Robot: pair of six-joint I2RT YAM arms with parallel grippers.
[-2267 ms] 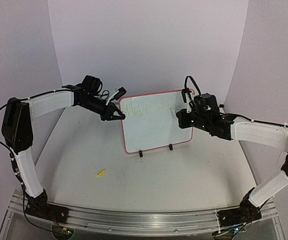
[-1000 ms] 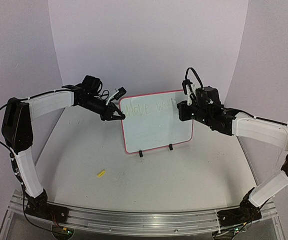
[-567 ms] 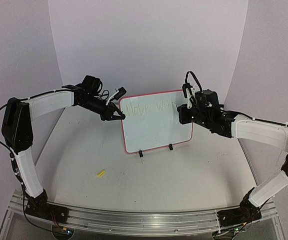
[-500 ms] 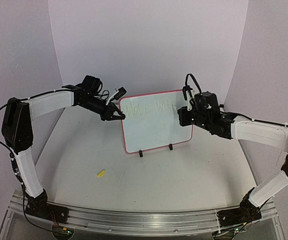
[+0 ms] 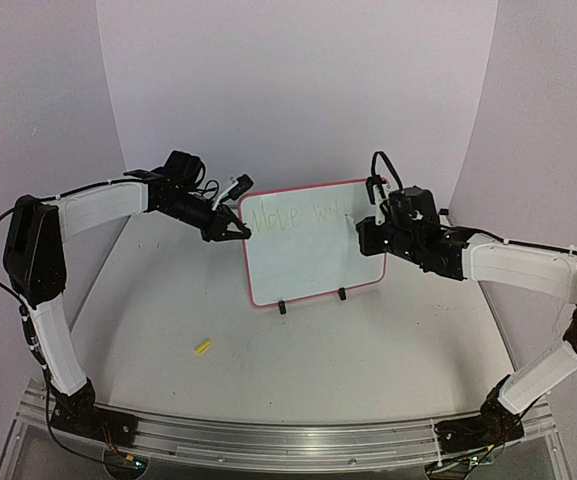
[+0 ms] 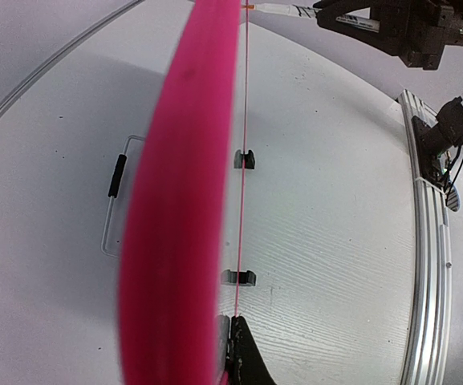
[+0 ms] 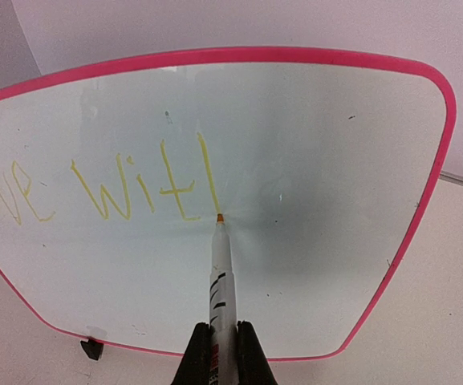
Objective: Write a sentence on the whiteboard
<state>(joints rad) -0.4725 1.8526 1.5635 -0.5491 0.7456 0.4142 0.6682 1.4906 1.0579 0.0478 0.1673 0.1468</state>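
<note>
Pinching a marker [image 7: 220, 269], the right claw [image 7: 219, 354] touches it to the whiteboard [image 7: 327, 192].

We see the whiteboard [image 7: 319, 184] as glossy and smooth inside a pink plastic-looking frame [image 7: 215, 54], on a matt, finely grained table [image 6: 327, 241] with a brushed metal rail [image 6: 428, 265].

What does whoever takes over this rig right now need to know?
Left hand: shut on the left edge of the whiteboard, apparently steadying it.
Right hand: shut on a marker, tip touching the board.
The whiteboard stands upright on its two feet.
Done: yellow writing reads "Move wit" plus one tall stroke.
Left: finish that word and the rest of the sentence.
</note>
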